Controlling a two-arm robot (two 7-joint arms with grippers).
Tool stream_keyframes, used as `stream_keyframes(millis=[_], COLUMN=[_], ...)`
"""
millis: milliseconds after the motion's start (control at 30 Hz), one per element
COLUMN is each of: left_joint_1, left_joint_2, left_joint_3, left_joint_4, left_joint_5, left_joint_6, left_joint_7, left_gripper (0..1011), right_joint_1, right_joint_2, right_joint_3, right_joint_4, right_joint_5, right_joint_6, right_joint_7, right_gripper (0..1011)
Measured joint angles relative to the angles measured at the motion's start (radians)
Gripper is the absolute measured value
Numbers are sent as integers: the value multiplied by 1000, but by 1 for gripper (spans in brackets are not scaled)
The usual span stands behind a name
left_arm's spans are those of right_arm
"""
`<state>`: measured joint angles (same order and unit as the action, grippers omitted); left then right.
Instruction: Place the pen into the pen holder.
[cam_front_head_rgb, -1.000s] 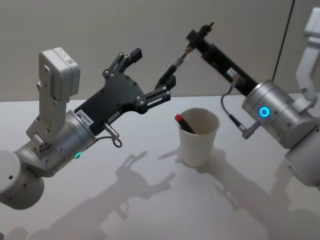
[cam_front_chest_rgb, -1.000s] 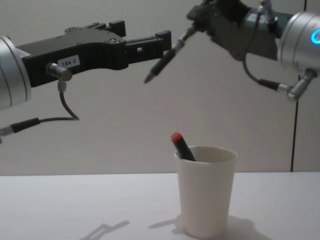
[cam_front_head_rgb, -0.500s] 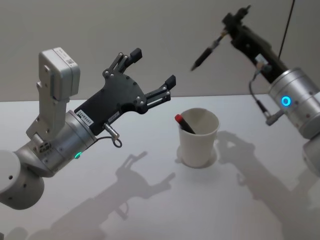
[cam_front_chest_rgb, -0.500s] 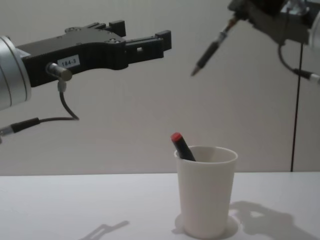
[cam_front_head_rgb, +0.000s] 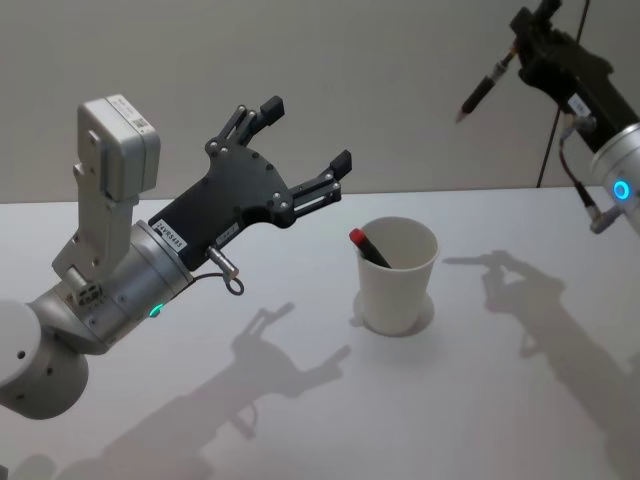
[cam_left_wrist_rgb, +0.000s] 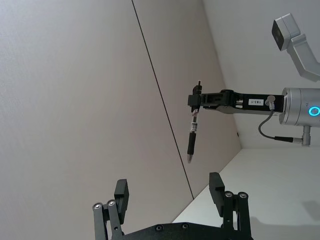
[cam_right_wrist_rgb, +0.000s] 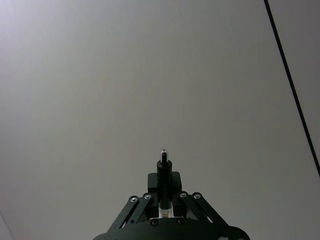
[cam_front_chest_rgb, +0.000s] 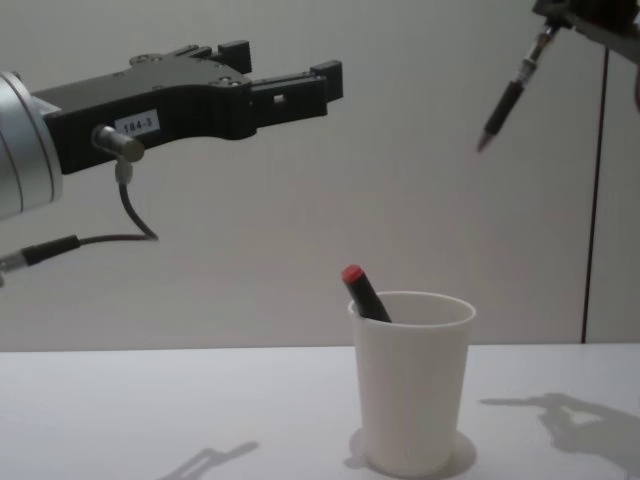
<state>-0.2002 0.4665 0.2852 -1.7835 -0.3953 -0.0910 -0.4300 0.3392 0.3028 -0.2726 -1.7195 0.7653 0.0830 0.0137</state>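
The pen (cam_front_head_rgb: 480, 92), dark and slim, hangs tip-down high above the table, with my right gripper (cam_front_head_rgb: 527, 28) shut on its upper end. It is up and to the right of the pen holder (cam_front_head_rgb: 398, 276), a white paper cup on the table. The chest view shows the pen (cam_front_chest_rgb: 505, 105) well above the pen holder (cam_front_chest_rgb: 412, 395). My left gripper (cam_front_head_rgb: 307, 132) is open and holds nothing, raised to the left of the cup. The left wrist view has the pen (cam_left_wrist_rgb: 192, 140) beyond my left gripper (cam_left_wrist_rgb: 169, 187). In the right wrist view the pen (cam_right_wrist_rgb: 163, 172) stands between the right gripper's jaws.
A second pen with a red cap (cam_front_head_rgb: 366, 246) leans inside the cup against its left rim, red cap (cam_front_chest_rgb: 352, 275) poking above it. The white table (cam_front_head_rgb: 300, 420) carries arm shadows. A plain wall with a dark vertical seam (cam_front_chest_rgb: 594, 200) stands behind.
My right gripper has carried the pen up and to the right, away from the left gripper's fingertips and past the cup. The left arm and the cup have not moved.
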Motion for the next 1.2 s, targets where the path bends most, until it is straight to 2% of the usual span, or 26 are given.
stream_keyframes(millis=[367,733,967,1200], left_joint_1=[0,0,0,0], left_joint_2=[0,0,0,0], left_joint_3=[0,0,0,0], left_joint_4=[0,0,0,0], left_joint_5=[0,0,0,0], left_joint_6=[0,0,0,0], left_joint_7=[0,0,0,0], left_gripper=[1001,1001,1001,1001], right_joint_1=[-1,-18,-34,-54], right_joint_2=[30,51,73,91], right_joint_3=[12,-1,-15,-28], right_joint_4=[8,-12,-49,-87], right_joint_5=[-13,-14,-56,-101], right_joint_6=[24,94,155,187], right_joint_7=[79,189,234,239], right_gripper=[132,132,132,132])
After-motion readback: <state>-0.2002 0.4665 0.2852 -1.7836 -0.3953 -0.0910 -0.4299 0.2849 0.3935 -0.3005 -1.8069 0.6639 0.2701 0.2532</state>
